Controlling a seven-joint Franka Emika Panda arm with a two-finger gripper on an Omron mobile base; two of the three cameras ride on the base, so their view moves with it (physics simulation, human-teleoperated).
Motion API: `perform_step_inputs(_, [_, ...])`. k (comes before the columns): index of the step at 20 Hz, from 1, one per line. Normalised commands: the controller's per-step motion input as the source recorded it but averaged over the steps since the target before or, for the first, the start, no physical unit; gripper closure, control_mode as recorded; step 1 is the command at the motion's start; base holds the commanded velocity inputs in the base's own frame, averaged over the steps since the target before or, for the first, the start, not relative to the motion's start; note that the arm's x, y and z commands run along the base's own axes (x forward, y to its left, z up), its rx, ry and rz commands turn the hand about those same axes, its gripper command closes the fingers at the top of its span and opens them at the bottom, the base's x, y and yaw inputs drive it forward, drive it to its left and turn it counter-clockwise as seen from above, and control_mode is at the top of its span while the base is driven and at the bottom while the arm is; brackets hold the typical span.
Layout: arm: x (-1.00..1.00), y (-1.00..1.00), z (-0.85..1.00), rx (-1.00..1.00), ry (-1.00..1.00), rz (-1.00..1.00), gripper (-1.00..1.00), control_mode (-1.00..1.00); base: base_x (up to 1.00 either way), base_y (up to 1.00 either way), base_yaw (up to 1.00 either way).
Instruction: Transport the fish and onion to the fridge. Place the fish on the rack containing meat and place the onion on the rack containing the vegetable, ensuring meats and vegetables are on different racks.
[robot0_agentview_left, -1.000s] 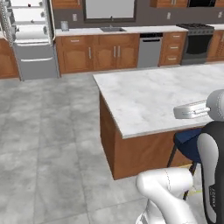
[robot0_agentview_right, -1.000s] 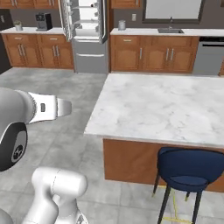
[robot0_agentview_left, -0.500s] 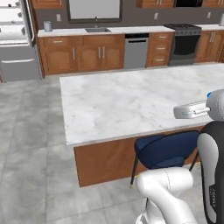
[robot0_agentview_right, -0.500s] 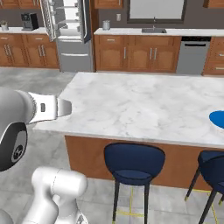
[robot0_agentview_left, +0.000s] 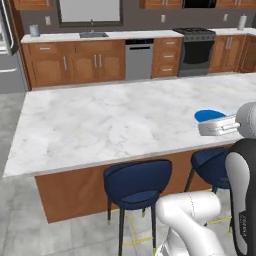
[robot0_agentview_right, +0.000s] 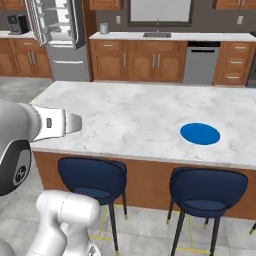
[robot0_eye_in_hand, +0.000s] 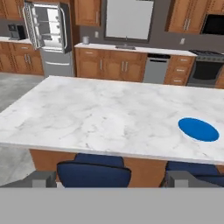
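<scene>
Since a moment ago the base has been driven sideways, so the blue plate (robot0_agentview_right: 200, 134) is now seen at right, gripper (robot0_eye_in_hand: 109, 179) jaws spread wide, fridge (robot0_agentview_right: 59, 30) upper left.

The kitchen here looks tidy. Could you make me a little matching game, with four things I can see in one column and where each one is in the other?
Things:
1. blue plate
2. fridge
3. dishwasher
4. blue stools

Places:
A. tucked under the island's near edge
B. lying on the marble island top
C. far wall, doors open
D. set among the wooden cabinets, right of the sink

Pairs: 1-B, 2-C, 3-D, 4-A
</scene>
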Motion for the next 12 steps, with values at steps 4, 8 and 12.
perform_step_inputs(4, [0.0,0.0,0.0,0.0,0.0,0.0,-1.0,1.0,-0.02,-1.0,0.0])
perform_step_inputs(8, [0.0,0.0,0.0,0.0,0.0,0.0,-1.0,1.0,-0.03,-1.0,0.0])
perform_step_inputs(12, [0.0,0.0,0.0,0.0,0.0,0.0,-1.0,1.0,-0.04,-1.0,0.0])
